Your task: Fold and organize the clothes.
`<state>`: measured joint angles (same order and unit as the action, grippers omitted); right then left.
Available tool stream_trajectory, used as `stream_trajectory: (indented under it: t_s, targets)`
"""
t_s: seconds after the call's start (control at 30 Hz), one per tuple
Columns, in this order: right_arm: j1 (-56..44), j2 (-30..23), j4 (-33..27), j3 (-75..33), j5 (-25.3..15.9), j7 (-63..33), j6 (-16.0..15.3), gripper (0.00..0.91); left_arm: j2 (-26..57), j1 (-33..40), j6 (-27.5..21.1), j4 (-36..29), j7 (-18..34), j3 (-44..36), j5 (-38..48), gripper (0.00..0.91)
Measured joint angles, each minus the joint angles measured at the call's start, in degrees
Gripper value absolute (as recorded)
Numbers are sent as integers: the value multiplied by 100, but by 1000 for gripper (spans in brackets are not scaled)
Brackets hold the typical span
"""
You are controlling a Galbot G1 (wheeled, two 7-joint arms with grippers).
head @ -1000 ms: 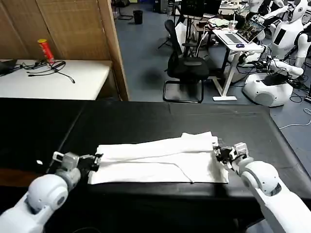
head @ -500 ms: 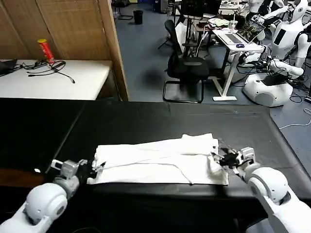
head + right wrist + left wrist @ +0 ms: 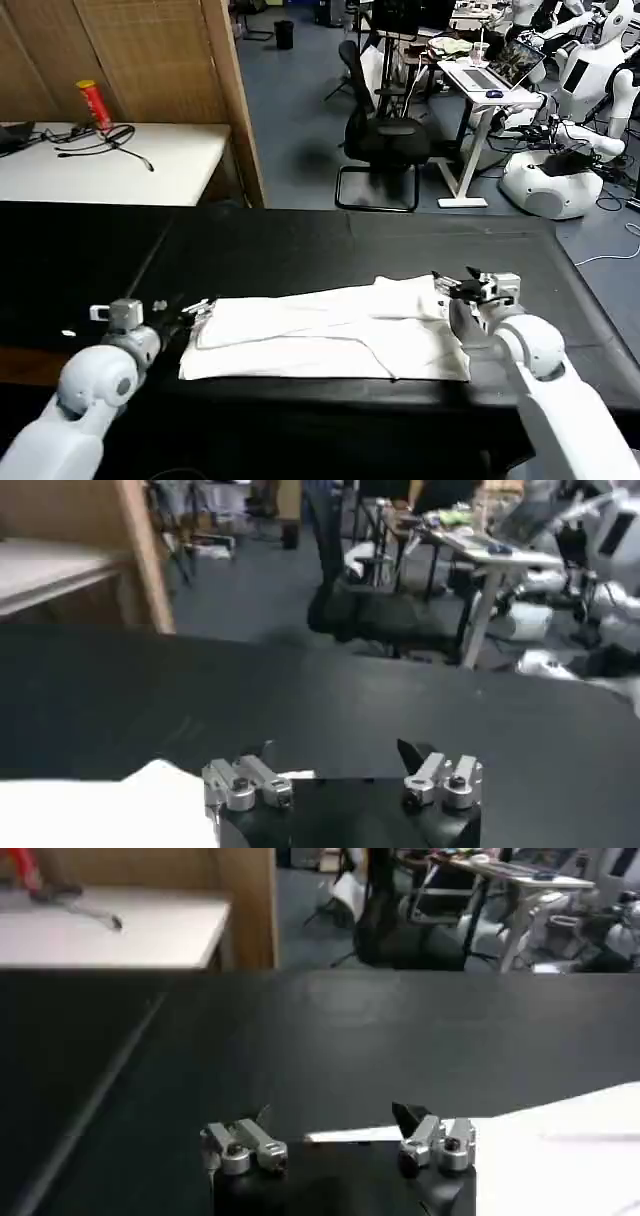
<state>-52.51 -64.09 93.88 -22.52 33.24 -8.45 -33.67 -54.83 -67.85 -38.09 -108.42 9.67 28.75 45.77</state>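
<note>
The clothes are one white T-shirt (image 3: pixel 330 330), folded into a long flat band on the black table (image 3: pixel 300 245), plain side up. My left gripper (image 3: pixel 200 305) is open and holds nothing, at the band's left end. In the left wrist view that gripper (image 3: pixel 335 1126) hangs over bare black table, with the shirt's edge (image 3: pixel 560 1138) to one side. My right gripper (image 3: pixel 452 284) is open and holds nothing, above the band's far right corner. The right wrist view has that gripper (image 3: pixel 340 762) above the table, a shirt corner (image 3: pixel 110 815) just beside one finger (image 3: pixel 250 780).
Behind the table's left side stands a white table (image 3: pixel 120 165) with a red can (image 3: pixel 95 103) and cables. A wooden partition (image 3: pixel 230 90), a black office chair (image 3: pixel 385 140), a desk with a laptop (image 3: pixel 495 75) and other white robots (image 3: pixel 560 170) stand beyond.
Both grippers have moved off the near side of the shirt's ends toward its far side. The shirt lies much as before.
</note>
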Motion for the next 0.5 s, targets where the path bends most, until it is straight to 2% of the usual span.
stream_trajectory:
  t_s: [0.13, 0.2, 0.23, 0.27, 0.3, 0.33, 0.37, 0.4, 0.43, 0.5]
  targets:
    - [47, -148, -195, 41, -44, -5, 31, 731, -83, 75, 0, 203, -31, -74, 16, 868]
    - [52, -194, -232, 51, -69, -3, 22, 683, -103, 104, 4, 268, -37, -101, 11, 751]
    - [53, -213, -241, 56, -78, -1, 15, 605, -113, 129, 8, 317, -40, -122, 3, 653]
    - [53, -228, -247, 56, -88, -1, 7, 575, -121, 149, 10, 353, -41, -132, -7, 566]
    - [52, -250, -253, 57, -104, -1, 2, 488, -133, 167, 11, 384, -43, -144, -17, 205]
    - [50, -275, -262, 57, -127, -1, 1, 429, -149, 191, 11, 423, -50, -155, -22, 156]
    - [48, -295, -275, 58, -168, 6, 2, 263, -159, 211, 9, 462, -55, -161, -20, 107]
    - [43, -314, -294, 58, -233, 15, 9, 146, -169, 226, 6, 496, -58, -163, -20, 10]
    - [36, -334, -310, 58, -294, 20, 23, 78, -178, 234, 4, 520, -66, -165, -21, 0]
    - [15, -368, -317, 59, -374, 20, 54, 59, -185, 236, -2, 525, -127, -168, -30, 0]
